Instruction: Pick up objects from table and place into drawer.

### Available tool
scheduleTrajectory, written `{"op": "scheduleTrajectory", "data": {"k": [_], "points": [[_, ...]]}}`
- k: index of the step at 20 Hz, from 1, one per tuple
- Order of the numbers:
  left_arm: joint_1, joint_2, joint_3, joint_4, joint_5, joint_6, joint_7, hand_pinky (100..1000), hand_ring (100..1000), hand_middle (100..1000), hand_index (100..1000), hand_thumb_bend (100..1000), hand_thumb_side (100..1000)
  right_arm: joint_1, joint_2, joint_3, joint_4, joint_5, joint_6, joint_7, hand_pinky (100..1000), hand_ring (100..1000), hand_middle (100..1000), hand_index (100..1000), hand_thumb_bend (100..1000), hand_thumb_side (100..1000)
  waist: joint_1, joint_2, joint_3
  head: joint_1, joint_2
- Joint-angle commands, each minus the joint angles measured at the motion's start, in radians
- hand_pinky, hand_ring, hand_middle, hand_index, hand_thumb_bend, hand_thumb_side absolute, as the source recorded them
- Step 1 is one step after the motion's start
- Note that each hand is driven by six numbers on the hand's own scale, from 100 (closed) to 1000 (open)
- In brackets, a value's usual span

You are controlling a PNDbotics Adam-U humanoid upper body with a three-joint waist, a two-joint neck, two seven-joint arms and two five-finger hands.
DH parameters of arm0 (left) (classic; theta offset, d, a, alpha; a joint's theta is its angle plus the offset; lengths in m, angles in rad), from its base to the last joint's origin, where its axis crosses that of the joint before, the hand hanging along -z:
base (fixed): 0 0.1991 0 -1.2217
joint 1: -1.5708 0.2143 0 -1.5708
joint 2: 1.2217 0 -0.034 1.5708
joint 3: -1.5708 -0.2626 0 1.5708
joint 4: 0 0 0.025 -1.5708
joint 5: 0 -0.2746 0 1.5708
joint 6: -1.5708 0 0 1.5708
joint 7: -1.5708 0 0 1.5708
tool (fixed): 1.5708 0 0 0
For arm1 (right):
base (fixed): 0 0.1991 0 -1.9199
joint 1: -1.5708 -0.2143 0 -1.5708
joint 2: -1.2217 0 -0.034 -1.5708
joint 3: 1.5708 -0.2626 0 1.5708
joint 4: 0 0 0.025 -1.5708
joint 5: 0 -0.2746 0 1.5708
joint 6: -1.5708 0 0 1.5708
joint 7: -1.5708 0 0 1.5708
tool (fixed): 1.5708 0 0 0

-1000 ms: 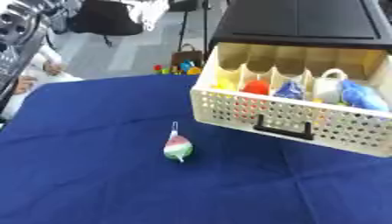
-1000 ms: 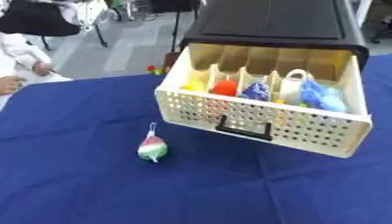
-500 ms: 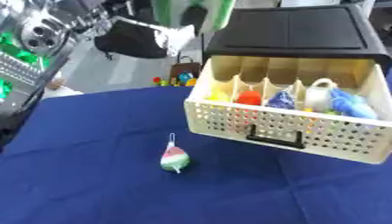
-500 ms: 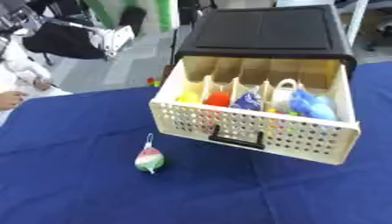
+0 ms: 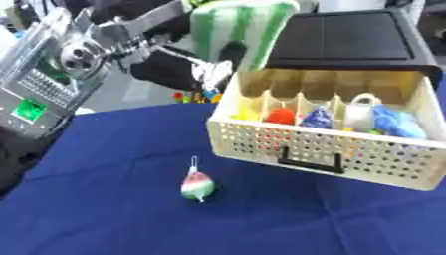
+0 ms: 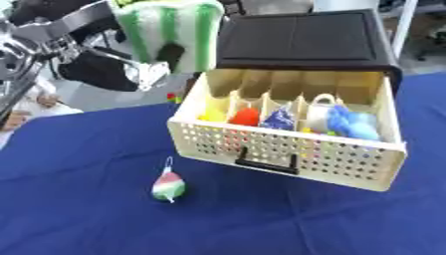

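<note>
The left arm (image 5: 83, 47) enters at 10 o'clock; its hand (image 6: 167, 31), holding a green-and-white striped object, hangs above the drawer's (image 6: 287, 144) left end. A red-green-white toy (image 5: 198, 185) lies on the blue cloth (image 5: 104, 219) at 7 o'clock of the drawer, apart from it.

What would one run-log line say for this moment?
left robot hand: raised, carrying green-and-white striped object | drawer: open, items in compartments | small red-green-white object: on blue cloth | right robot hand: not in view
</note>
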Motion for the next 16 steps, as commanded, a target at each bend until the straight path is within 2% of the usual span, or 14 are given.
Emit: {"op": "scheduleTrajectory", "data": {"k": [1, 5, 14, 16], "points": [[-0.032, -0.003, 0.002, 0.021, -0.007, -0.009, -0.003, 207, 539, 459, 660, 100, 305, -0.017, -0.023, 0.001, -0.009, -0.007, -0.003, -0.004, 594, 604, 694, 730, 100, 627, -0.006, -0.010, -0.002, 0.006, -0.006], [-0.054, -0.017, 0.011, 0.059, -0.061, -0.027, 0.020, 231, 554, 476, 661, 100, 258, -0.021, -0.021, 0.003, -0.009, -0.008, -0.004, -0.003, 594, 603, 693, 730, 100, 630, -0.001, -0.005, -0.008, 0.008, -0.008], [-0.080, -0.075, 0.003, 0.214, -0.198, -0.092, 0.077, 246, 566, 486, 674, 100, 260, -0.032, -0.016, 0.005, -0.009, -0.007, -0.003, 0.001, 597, 602, 689, 730, 100, 641, 0.014, 0.016, -0.028, 0.018, -0.021], [-0.079, -0.082, -0.004, 0.231, -0.209, -0.112, 0.075, 250, 569, 490, 680, 100, 316, -0.032, -0.015, 0.005, -0.009, -0.006, -0.002, 0.001, 597, 602, 689, 731, 100, 643, 0.017, 0.018, -0.029, 0.018, -0.020]]}}
